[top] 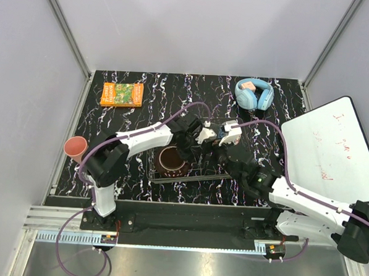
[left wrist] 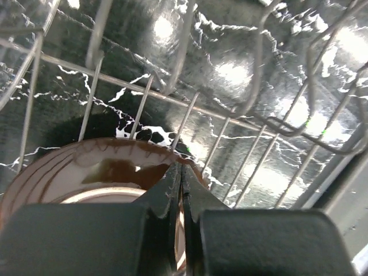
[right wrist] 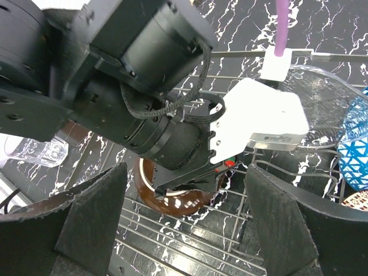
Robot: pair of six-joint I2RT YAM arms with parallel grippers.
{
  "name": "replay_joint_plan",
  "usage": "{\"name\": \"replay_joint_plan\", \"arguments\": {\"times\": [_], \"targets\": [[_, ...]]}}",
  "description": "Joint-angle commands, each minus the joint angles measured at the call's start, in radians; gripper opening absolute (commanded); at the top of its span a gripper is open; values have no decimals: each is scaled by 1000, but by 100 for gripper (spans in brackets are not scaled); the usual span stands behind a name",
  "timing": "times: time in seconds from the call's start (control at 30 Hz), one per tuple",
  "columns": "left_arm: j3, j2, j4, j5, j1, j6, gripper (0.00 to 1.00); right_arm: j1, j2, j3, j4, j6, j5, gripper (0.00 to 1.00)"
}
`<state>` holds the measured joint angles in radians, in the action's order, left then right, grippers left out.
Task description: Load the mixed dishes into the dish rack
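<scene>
Top view: the dish rack (top: 188, 178) at mid-counter (top: 162, 93) holds a brown bowl (top: 172, 162); the salmon-pink cup (top: 75, 147) sits well apart, at the left edge.
Left wrist: left end effector (left wrist: 181, 172), fingers together, holding nothing, right by the bowl inside the rack.
Right wrist: right end effector (right wrist: 185, 172), fingers spread apart over the rack, gripping nothing.
</scene>
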<state>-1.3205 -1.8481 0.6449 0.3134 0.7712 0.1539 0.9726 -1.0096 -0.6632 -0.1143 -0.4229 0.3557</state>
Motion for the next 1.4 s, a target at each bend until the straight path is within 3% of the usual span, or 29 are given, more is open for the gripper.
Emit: {"name": "replay_joint_plan", "arguments": {"times": [0.0, 0.33, 0.73, 0.9, 1.0, 1.1, 1.2, 1.27, 1.37], "targets": [[46, 6, -22, -112, -4, 53, 4, 6, 39, 19, -4, 9, 20, 90], [109, 73, 5, -194, -6, 87, 4, 5, -72, 56, 82, 19, 131, 86], [133, 190, 101, -290, -91, 107, 3, 2, -24, 66, 108, 10, 164, 87], [168, 291, 125, -284, -133, 113, 3, 2, -11, 60, 151, 30, 175, 88], [115, 358, 160, -249, -139, 96, 5, 3, -18, 45, 168, 44, 181, 88], [31, 434, 214, -179, -187, 66, 15, 2, -32, 16, 189, 67, 192, 88], [24, 519, 234, -16, -326, 38, 27, 2, -40, -6, 203, 84, 184, 89], [76, 558, 234, 103, -453, 35, 49, 3, -49, -21, 212, 85, 181, 89], [162, 549, 228, 295, -633, 68, 63, 2, -58, -39, 223, 85, 167, 88]]}}
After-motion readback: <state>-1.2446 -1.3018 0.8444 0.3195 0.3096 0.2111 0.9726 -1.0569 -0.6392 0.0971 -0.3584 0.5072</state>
